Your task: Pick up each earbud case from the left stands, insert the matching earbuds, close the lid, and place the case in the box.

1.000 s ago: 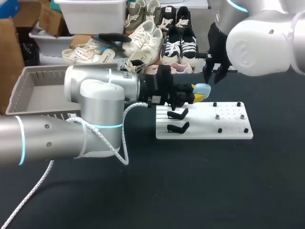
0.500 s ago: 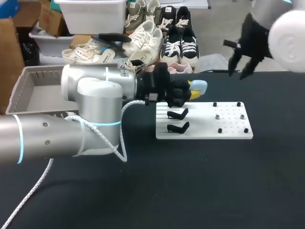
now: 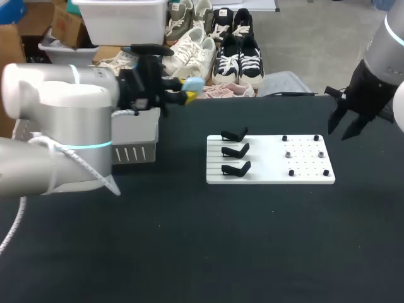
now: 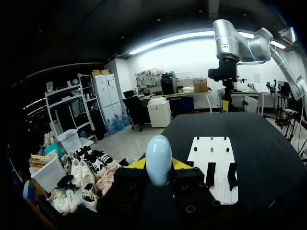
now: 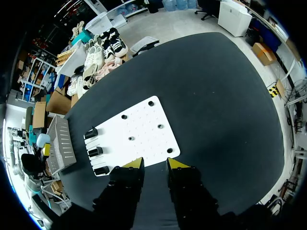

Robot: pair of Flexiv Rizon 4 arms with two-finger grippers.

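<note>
My left gripper [image 3: 189, 92] is shut on a pale blue earbud case [image 3: 194, 84] with its lid closed, held in the air beside the grey basket [image 3: 136, 136] at the table's back left. In the left wrist view the case [image 4: 158, 151] stands upright between the yellow tips of that gripper [image 4: 157, 165]. Three black stands [image 3: 235, 151] on the left side of the white board [image 3: 297, 170] carry nothing. My right gripper [image 3: 350, 125] hangs past the board's right end. The right wrist view shows this gripper [image 5: 154, 165] open, with nothing between its fingers.
The board's right half has small pegs [image 3: 304, 154] and rows of holes. My left arm covers most of the basket. In the right wrist view the basket [image 5: 60, 143] lies beyond the board's stand end. Bare dark tabletop [image 3: 252, 246] spreads in front of the board.
My left arm has swung left with the blue case, from over the board's stands to beside the basket. My right arm has pulled away to the right, off the board.
</note>
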